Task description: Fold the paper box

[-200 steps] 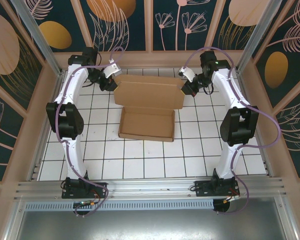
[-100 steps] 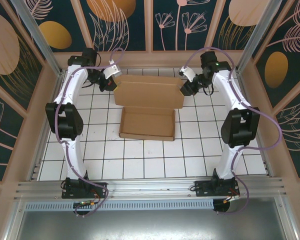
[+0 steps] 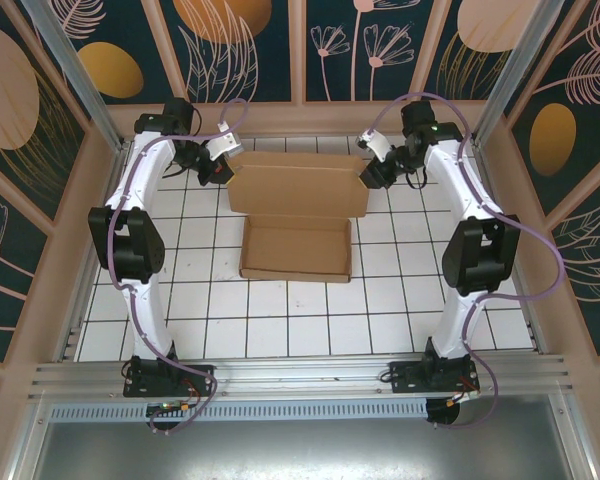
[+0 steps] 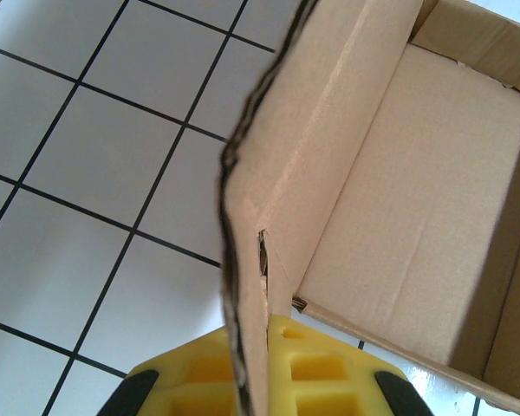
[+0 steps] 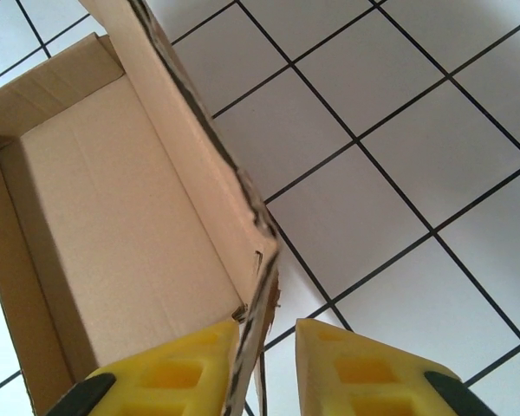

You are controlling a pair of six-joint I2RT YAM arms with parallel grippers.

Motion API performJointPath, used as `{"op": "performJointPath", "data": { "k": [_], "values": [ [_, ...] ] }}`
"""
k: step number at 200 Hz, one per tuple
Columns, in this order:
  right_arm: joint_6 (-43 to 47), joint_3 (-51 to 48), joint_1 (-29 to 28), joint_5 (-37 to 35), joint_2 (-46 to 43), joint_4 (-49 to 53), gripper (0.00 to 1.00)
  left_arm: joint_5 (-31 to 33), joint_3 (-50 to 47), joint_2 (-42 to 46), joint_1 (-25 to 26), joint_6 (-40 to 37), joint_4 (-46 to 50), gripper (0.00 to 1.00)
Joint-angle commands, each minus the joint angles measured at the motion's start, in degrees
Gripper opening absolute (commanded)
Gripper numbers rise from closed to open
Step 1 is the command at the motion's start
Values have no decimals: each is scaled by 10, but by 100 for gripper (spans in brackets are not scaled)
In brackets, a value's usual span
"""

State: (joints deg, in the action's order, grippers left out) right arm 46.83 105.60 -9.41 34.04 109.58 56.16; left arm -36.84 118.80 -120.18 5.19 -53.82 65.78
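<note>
The brown paper box lies mid-table with its tray open upward and its wide lid raised at the back. My left gripper is at the lid's left end. In the left wrist view its yellow fingers press from both sides on a lid side flap; the left gripper is shut on it. My right gripper is at the lid's right end. In the right wrist view, the right gripper is open: the flap edge rests against one finger, with a gap to the other.
White tiled table with black grout lines stretches toward the arm bases. Wooden frame rails and patterned walls close in the back and sides, just behind both wrists.
Both grippers have drawn a little toward the back with the lid ends, and the box has slid slightly to the right. The lid stands at about the same angle.
</note>
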Motion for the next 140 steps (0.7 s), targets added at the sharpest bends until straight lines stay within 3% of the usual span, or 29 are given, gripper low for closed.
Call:
{"op": "performJointPath", "data": {
  "k": [1, 91, 111, 123, 140],
  "values": [
    [7, 19, 3, 11, 12, 24, 21, 1, -6, 10, -1, -18, 3, 0],
    [13, 39, 3, 15, 33, 59, 17, 3, -7, 9, -1, -14, 2, 0],
    [14, 42, 3, 15, 34, 60, 10, 4, -7, 10, 0, -14, 1, 0],
    [14, 45, 3, 16, 34, 61, 0, 3, -6, 10, -1, -13, 1, 0],
    [13, 52, 2, 16, 34, 64, 0, 2, -6, 12, -1, -10, 0, 0]
  ]
}}
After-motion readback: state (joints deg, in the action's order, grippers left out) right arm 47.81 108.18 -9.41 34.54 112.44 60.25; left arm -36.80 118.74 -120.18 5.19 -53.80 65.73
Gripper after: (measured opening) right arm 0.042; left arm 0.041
